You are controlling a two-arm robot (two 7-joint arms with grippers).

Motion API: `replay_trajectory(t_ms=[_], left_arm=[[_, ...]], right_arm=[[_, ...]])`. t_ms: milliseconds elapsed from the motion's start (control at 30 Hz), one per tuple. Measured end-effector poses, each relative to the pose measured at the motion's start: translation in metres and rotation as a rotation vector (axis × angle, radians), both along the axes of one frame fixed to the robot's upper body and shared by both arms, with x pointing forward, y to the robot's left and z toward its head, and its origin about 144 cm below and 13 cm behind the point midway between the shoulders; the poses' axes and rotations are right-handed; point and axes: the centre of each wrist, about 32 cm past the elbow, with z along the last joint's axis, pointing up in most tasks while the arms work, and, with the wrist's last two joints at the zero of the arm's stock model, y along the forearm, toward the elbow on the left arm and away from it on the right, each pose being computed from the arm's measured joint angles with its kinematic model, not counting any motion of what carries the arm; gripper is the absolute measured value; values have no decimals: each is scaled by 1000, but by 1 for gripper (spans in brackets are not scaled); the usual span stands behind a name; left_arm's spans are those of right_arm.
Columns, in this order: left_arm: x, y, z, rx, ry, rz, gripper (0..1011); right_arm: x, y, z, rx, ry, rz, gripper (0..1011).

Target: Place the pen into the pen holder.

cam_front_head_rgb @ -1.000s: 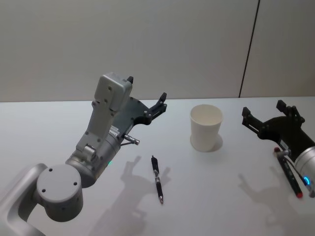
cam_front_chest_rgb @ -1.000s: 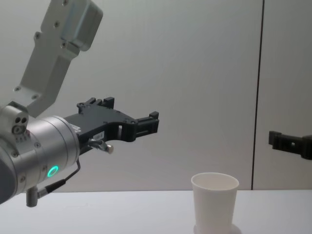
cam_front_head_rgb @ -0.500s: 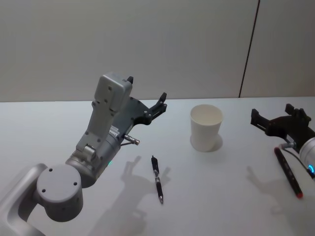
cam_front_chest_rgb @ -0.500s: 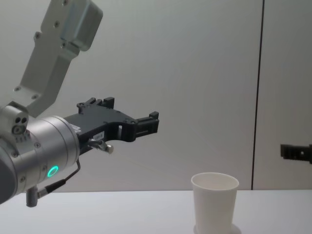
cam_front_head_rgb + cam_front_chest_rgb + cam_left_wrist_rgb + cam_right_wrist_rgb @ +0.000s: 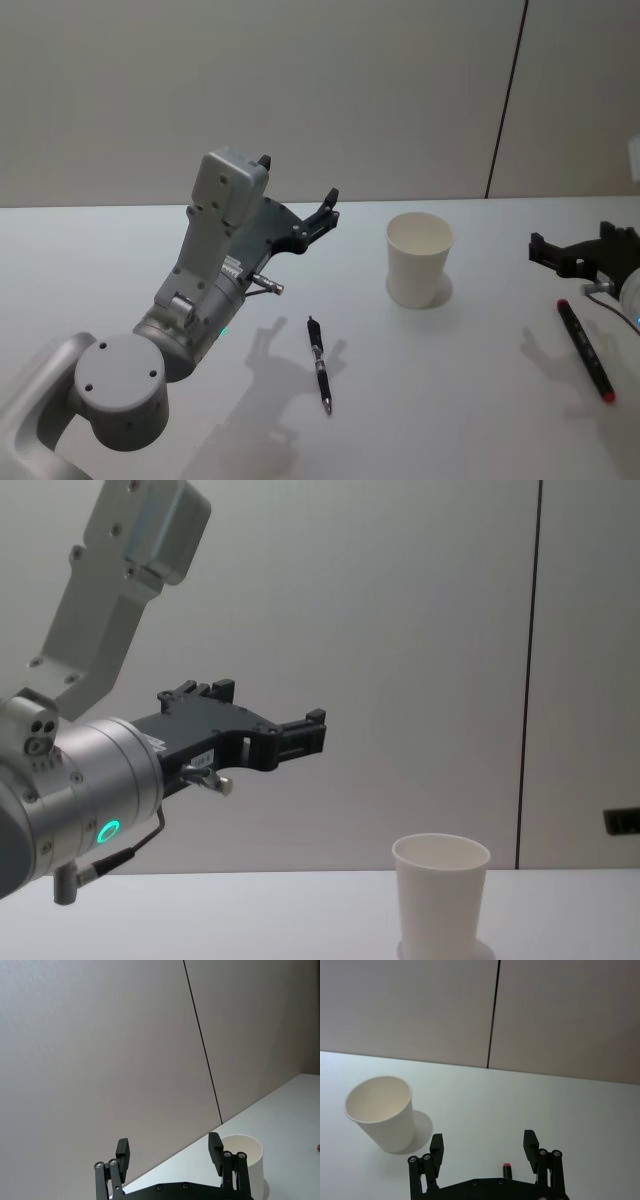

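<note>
Drawing the right tool (image 5: 570,240), spread apart and empty, back over the bench's (image 5: 470,400) right edge, baring the pen (image 5: 585,350) lying near that edge, well apart from the cup (image 5: 419,260), no grasp begun yet, and keeping the left tool (image 5: 298,178) likewise spread, raised over the left side.

no words, brands or numbers can be read anywhere; a small pale label (image 5: 203,758) on the left hand's (image 5: 169,1147) black body is too small to make out.
</note>
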Motion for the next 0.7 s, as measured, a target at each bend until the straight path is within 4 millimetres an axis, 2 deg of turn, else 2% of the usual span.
replay_trajectory(t_ms=[700], left_arm=[[0, 0, 0, 0, 0, 0, 1000]], right_arm=[[31, -9, 3, -86, 203, -90, 1002]])
